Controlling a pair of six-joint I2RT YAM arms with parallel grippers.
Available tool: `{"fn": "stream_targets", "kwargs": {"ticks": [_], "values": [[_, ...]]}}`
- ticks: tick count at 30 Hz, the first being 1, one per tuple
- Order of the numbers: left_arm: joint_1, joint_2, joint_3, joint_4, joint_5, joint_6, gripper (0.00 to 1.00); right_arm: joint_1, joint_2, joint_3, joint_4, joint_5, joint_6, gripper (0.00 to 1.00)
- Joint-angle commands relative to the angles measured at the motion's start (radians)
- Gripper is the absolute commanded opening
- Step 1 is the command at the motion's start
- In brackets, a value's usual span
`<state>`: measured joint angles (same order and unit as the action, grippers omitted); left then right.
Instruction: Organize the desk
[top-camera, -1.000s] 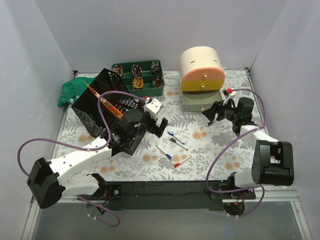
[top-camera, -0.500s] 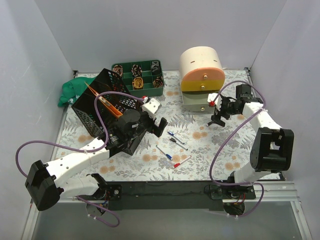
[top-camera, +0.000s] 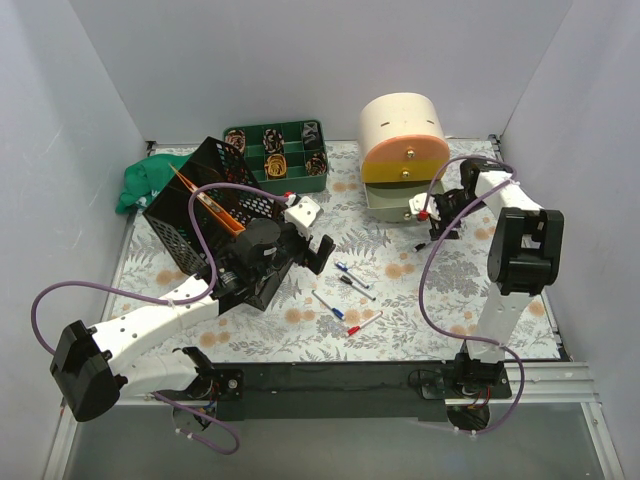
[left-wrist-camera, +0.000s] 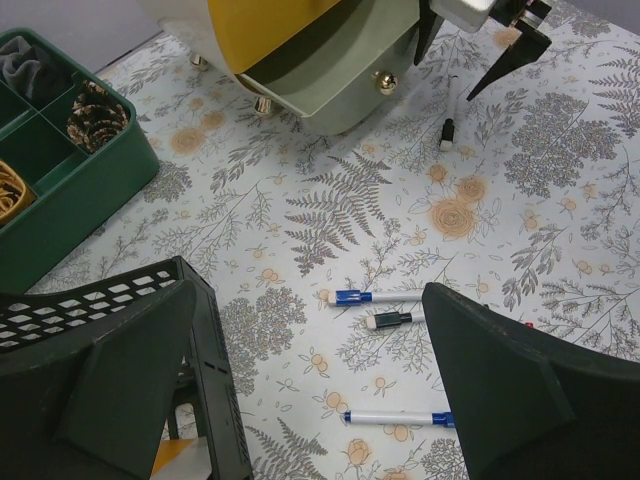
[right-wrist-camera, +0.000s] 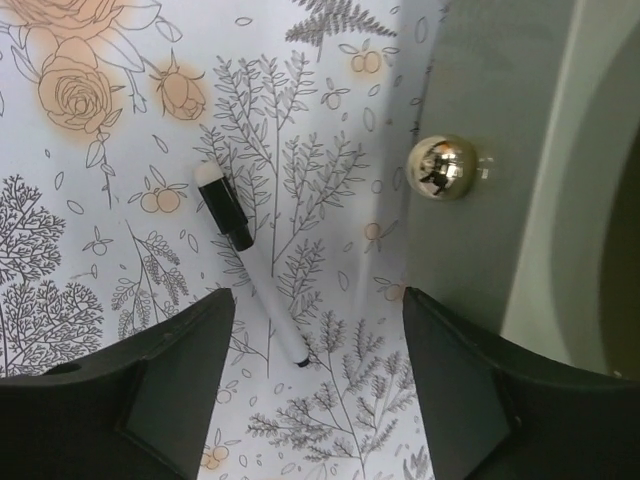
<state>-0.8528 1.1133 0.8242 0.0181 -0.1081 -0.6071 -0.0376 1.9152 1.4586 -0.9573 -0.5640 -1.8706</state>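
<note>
Evidently we had the right gripper (right-wrist-camera: 315, 310) open astride the black-capped pen (right-wrist-camera: 250, 265) to grasp it; left gripper (left-wrist-camera: 308, 295) gaped empty.

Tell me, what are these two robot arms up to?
They are tidying a desk. The right gripper hangs open over a black-capped pen that lies on the desk, not gripped, just in front of the open bottom drawer of a round drawer unit. The left gripper, also open, hovers beside a black mesh rack, above several other pens loose in the middle of the desk.
</note>
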Motion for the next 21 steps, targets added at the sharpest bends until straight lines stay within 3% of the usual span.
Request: {"fn": "stream_targets", "kwargs": {"ticks": [1, 8, 21], "values": [[-0.002, -0.032, 0.019, -0.007, -0.004, 0.007, 0.98, 0.010, 0.051, 0.049, -0.106, 0.038, -0.062, 0.71], [-0.002, -0.032, 0.020, -0.007, 0.004, 0.009, 0.98, 0.024, 0.091, 0.054, -0.090, 0.058, -0.038, 0.54], [-0.002, -0.026, 0.020, -0.009, -0.002, 0.010, 0.98, 0.064, 0.142, 0.026, -0.035, 0.153, 0.014, 0.49]]}}
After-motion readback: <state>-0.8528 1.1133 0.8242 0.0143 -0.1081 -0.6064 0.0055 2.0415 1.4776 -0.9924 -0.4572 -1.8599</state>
